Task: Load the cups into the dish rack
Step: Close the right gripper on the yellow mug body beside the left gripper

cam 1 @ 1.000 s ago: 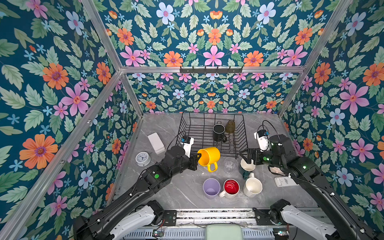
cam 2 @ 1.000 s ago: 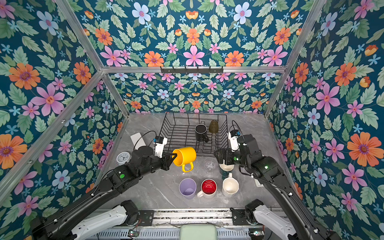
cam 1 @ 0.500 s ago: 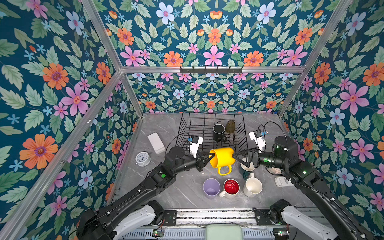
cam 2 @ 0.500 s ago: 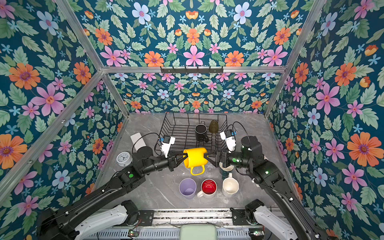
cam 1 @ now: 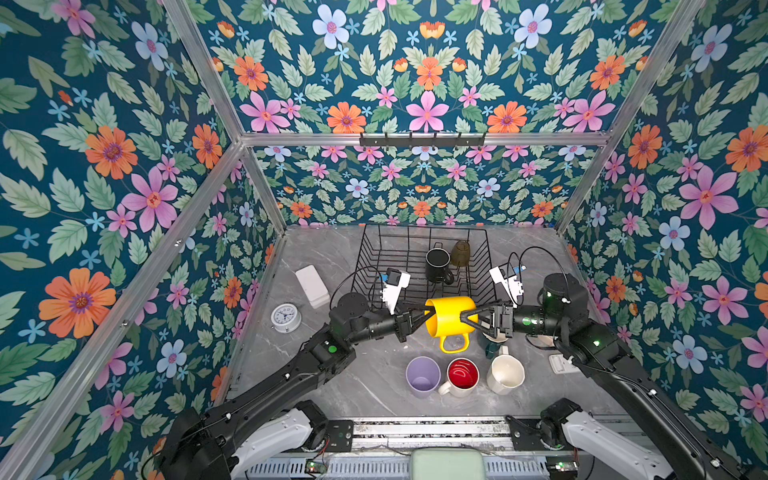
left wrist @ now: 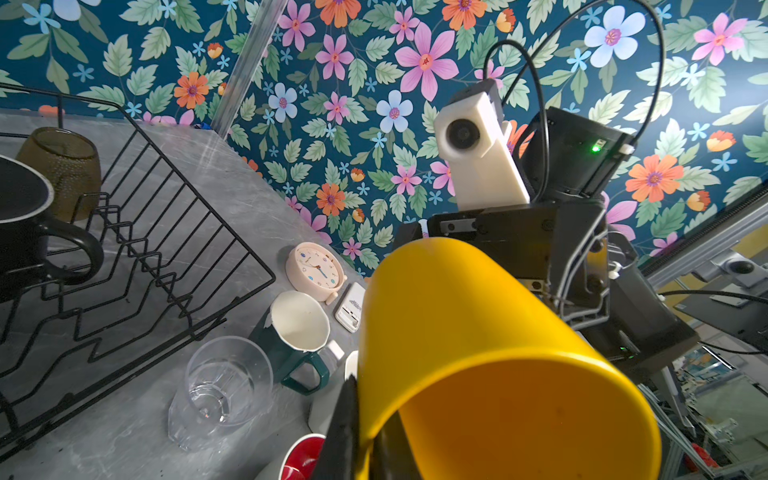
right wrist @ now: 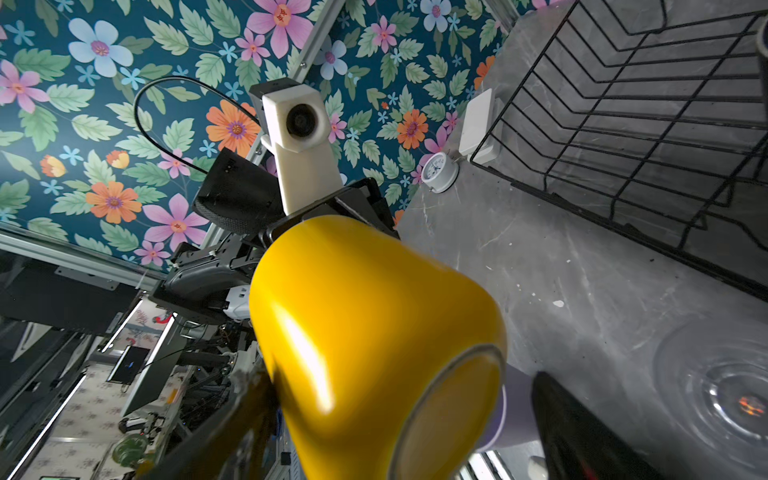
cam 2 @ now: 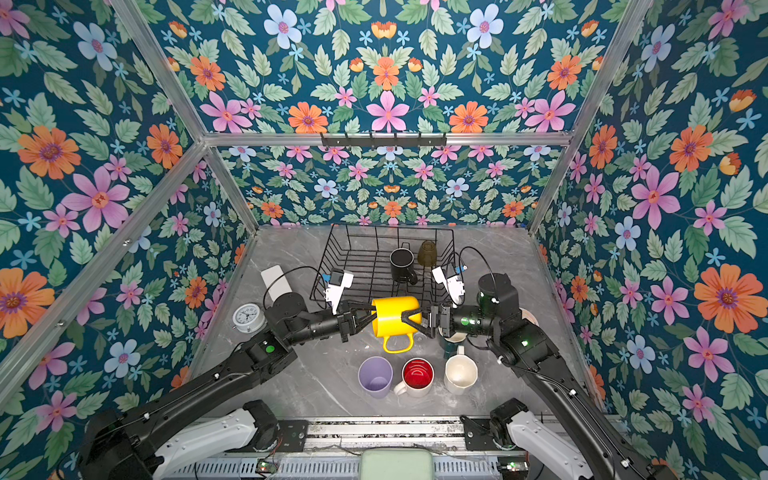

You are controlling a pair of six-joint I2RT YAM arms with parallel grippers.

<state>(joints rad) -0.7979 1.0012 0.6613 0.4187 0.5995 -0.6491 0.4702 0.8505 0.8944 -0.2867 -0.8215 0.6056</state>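
A yellow mug (cam 1: 451,318) (cam 2: 395,318) hangs on its side in front of the dish rack (cam 1: 415,232) (cam 2: 390,228). My left gripper (cam 1: 424,313) (left wrist: 365,432) is shut on the wall at its rim. My right gripper (cam 1: 467,320) (right wrist: 403,428) stands open, its fingers straddling the yellow mug's (right wrist: 365,332) base. A black mug (cam 1: 437,264) and an amber tumbler (cam 1: 460,252) sit in the rack. On the table stand a lilac tumbler (cam 1: 422,376), a red-inside mug (cam 1: 462,374), a cream mug (cam 1: 505,374), a clear glass (left wrist: 224,382) and a dark green mug (left wrist: 295,332).
A white alarm clock (cam 1: 285,318) and a flat white box (cam 1: 312,286) lie left of the rack. A pink clock (left wrist: 316,270) and a small white device (cam 1: 561,363) sit on the right, by my right arm. Floral walls enclose the table on three sides.
My left gripper carried the yellow mug rightward to the middle and levelled it. My right gripper swung left and came around the mug's base.
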